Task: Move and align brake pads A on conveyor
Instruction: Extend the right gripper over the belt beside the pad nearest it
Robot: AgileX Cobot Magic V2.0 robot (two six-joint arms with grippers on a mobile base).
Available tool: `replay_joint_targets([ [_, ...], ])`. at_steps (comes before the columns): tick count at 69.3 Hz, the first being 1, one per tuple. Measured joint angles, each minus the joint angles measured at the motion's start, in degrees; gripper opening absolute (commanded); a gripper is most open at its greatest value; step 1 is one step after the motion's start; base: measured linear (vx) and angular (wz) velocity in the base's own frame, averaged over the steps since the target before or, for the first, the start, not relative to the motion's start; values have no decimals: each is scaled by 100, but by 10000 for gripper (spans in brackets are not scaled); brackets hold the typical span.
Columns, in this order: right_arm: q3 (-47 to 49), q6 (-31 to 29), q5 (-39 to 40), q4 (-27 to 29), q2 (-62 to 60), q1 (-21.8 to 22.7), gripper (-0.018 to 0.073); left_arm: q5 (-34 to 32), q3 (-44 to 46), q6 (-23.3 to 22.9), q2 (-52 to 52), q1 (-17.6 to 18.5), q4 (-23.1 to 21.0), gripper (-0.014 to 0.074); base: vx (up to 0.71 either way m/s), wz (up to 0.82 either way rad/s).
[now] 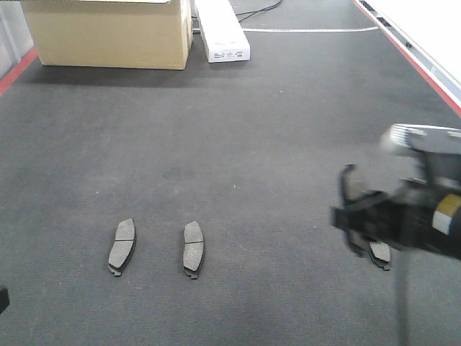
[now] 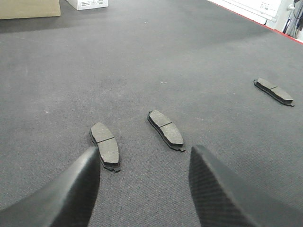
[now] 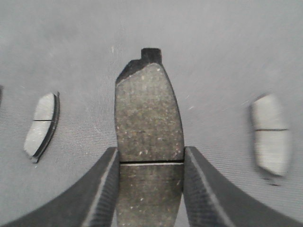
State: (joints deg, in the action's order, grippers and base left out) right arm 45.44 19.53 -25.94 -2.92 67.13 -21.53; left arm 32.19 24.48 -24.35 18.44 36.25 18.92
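Surface: wide dark charcoal felt-textured conveyor belt [image 1: 238, 144] with red edge stripes; a tan cardboard box [image 1: 108, 32] and a white oblong carton [image 1: 222, 30] stand at its far end.

Item 1: flat dark grey curved brake pad [image 1: 122, 246], lying on the belt at near left, long axis running toward the far end, slightly tilted.

Item 2: second grey brake pad [image 1: 193, 249], lying just to the right of the first, roughly parallel to it, same long-axis direction.

Item 3: third grey brake pad [image 1: 379, 252], resting on the belt at the right, well apart from the pair, partly hidden behind the right arm.

Item 4: fourth grey brake pad [image 3: 149, 137], clamped by its long edges at the centre groove in the right gripper [image 3: 150, 163]; its long axis points away from the wrist, tab end foremost. It appears to be off the belt.

Left gripper [image 2: 144, 156]: jaws spread wide, holding nothing, poised near the left-hand pair.

Handling note: the step in hand looks to be carrying the held pad to the row. It would best be set down beside the second pad, matching spacing, long axis parallel to its neighbours, and released only once flat on the belt.
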Motion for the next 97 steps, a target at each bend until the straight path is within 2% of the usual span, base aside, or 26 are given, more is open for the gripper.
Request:
replay_joint_targets([
  [12, 631, 7, -21, 218, 1427, 0, 24, 0, 0, 0, 0, 0, 0, 412, 0, 0],
  [22, 1136, -20, -348, 292, 2434, 0, 28, 0, 0, 0, 0, 0, 0, 412, 0, 0],
  [40, 1988, -37, -814, 292, 3612, 0, 53, 0, 0, 0, 0, 0, 0, 412, 0, 0],
  [48, 2312, -37, -1066, 292, 4018, 0, 102, 0, 0, 0, 0, 0, 0, 412, 0, 0],
  [54, 2505, -43, -1249, 323, 4233, 0, 174, 0, 0, 0, 0, 0, 0, 412, 0, 0],
  [63, 2717, -78, -1459, 323, 4394, 0, 339, 0, 0, 0, 0, 0, 0, 412, 0, 0],
  [71, 2850, -83, -1509, 292, 4388, 0, 425, 0, 0, 0, 0, 0, 0, 412, 0, 0],
  [80, 2929, -83, -1497, 231, 4179, 0, 436, 0, 0, 0, 0, 0, 0, 412, 0, 0],
  [97, 2929, -62, -1746, -614, 2923, 0, 435, 0, 0, 0, 0, 0, 0, 412, 0, 0],
])
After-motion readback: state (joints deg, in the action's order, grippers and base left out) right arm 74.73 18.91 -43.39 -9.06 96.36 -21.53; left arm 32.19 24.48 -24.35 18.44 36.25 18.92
